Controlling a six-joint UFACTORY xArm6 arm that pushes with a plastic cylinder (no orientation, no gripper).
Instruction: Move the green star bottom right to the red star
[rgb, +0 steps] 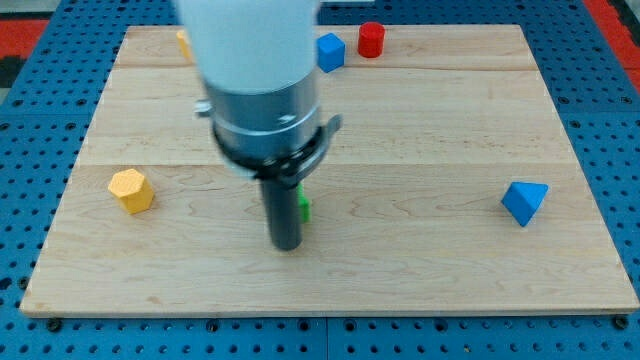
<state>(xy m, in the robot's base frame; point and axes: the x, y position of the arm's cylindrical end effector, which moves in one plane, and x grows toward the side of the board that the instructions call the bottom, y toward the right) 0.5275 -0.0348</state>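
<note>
My tip (287, 243) rests on the board a little left of its middle, toward the view's bottom. A green block (303, 206) shows only as a sliver just right of the rod, touching or almost touching it; its shape cannot be made out. No red star shows; the arm's body hides part of the board's top left. A red cylinder (372, 40) stands at the view's top edge, right of centre.
A blue cube (331, 51) sits at the top next to the red cylinder. A blue triangular block (525, 202) lies at the right. A yellow hexagonal block (131, 190) lies at the left. A yellow-orange sliver (183, 42) peeks out behind the arm at top left.
</note>
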